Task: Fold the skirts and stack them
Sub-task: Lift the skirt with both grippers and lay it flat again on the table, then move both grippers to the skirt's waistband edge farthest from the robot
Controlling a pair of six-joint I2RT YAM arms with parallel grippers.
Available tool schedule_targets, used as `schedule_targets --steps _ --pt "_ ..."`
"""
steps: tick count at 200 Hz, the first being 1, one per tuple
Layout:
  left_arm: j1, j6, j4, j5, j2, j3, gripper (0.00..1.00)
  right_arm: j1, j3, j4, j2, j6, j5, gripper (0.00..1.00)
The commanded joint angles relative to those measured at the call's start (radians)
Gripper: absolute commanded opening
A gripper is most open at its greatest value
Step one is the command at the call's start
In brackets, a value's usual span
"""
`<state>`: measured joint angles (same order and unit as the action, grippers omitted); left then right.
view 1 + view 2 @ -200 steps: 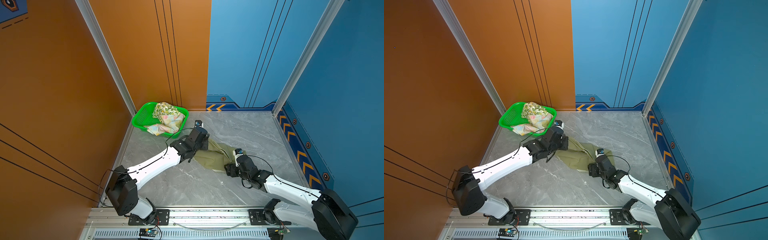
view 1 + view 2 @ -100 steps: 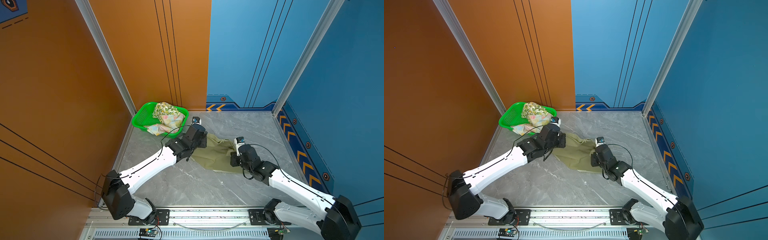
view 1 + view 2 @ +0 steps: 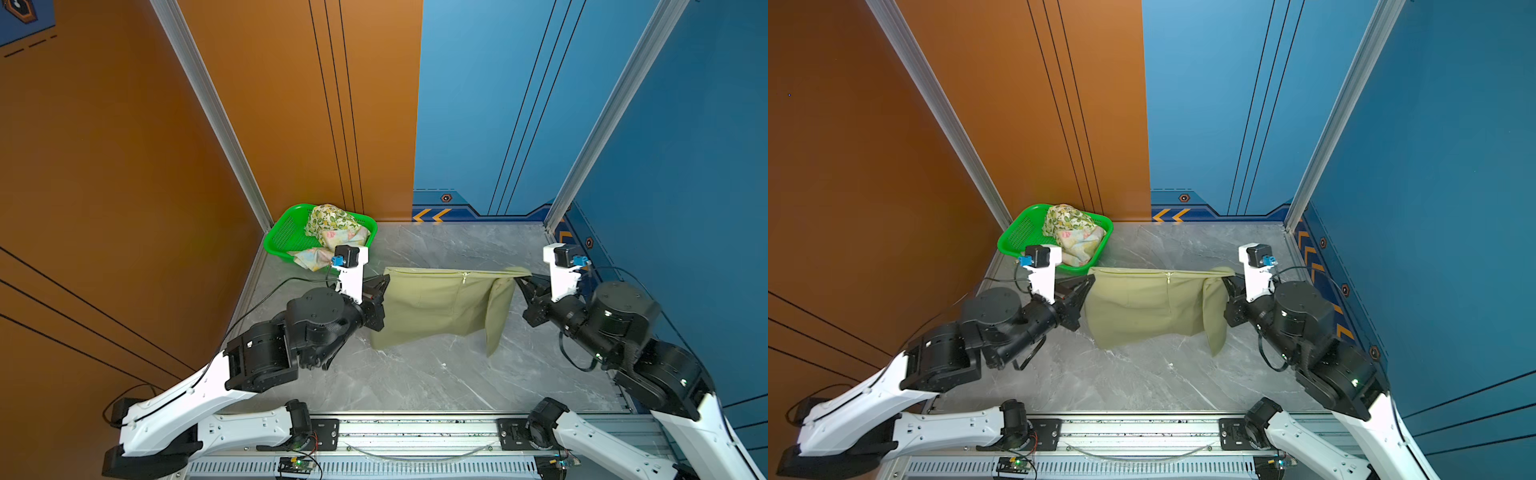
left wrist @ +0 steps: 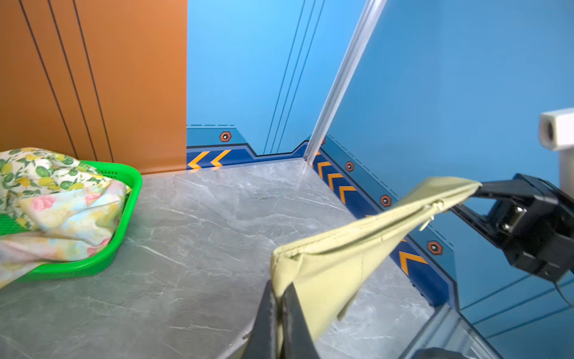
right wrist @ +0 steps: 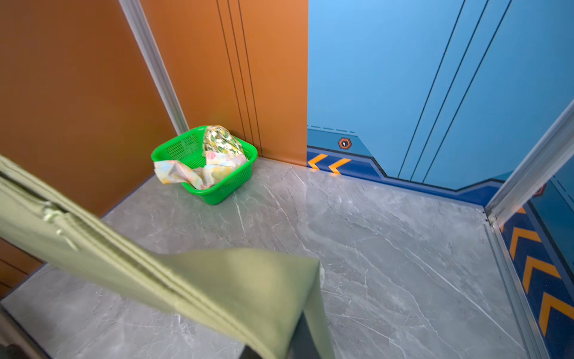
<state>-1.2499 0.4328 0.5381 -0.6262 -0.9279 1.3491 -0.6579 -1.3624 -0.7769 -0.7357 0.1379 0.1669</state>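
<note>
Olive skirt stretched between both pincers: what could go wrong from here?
The left pincer and right pincer each pinch only a waistband corner of the olive skirt; either may slip. The part by the right pincer hangs doubled over, so it may land creased. The pastel skirt spills over the basket rim near the left arm and could snag.

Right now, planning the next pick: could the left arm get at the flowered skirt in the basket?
Probably not yet: the left gripper is shut on the olive skirt, shared with the right gripper. Otherwise the way looks free: the basket sits close by, nothing between.
</note>
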Motion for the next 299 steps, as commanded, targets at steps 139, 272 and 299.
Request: schedule_targets --steps 139,272,299 --pt "0.716 0.017 -0.018 0.415 -0.559 -0.067 0.82 0.54 -0.045 0.197 -0.832 0.087 -0.472 0.95" --pt "0.591 0.154 -0.009 0.357 -0.347 -0.431 0.84 0.186 0.13 0.249 -0.977 0.085 -0.148 0.73" --pt "0.566 0.202 -0.01 0.362 -0.315 -0.522 0.83 0.167 0.115 0.254 -1.05 0.085 -0.131 0.65"
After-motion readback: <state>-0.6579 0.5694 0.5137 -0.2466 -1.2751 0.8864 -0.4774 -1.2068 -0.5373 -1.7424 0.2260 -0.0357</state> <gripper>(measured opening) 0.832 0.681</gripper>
